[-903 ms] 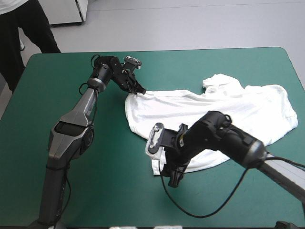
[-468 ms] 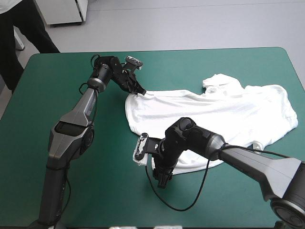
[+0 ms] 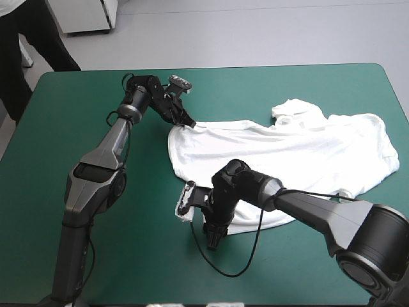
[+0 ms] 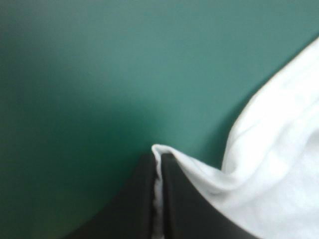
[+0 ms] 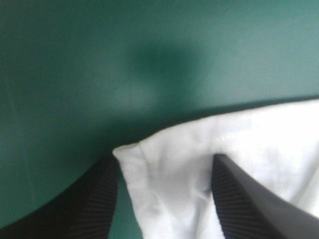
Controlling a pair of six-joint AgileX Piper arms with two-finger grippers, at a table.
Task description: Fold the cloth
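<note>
The white T-shirt [image 3: 287,147] lies spread and wrinkled on the right half of the teal-green table, with a bunched part [image 3: 295,109] at its far side. My left gripper [image 3: 186,121] is shut on the shirt's far left corner. In the left wrist view the T-shirt [image 4: 279,149] edge is pinched between the closed fingertips of the left gripper [image 4: 159,155]. My right gripper [image 3: 213,235] is low over the near left corner. In the right wrist view the right gripper [image 5: 164,159] stands open, with the T-shirt [image 5: 259,129] corner lying between its black fingers [image 5: 99,194].
The teal-green cover [image 3: 96,268] shows to the left of the T-shirt and in front of it. The shirt's right side reaches close to the table's right edge [image 3: 401,109].
My right arm has swung left and lowered onto the shirt's near left corner. The left gripper has kept its hold and stayed in place.
</note>
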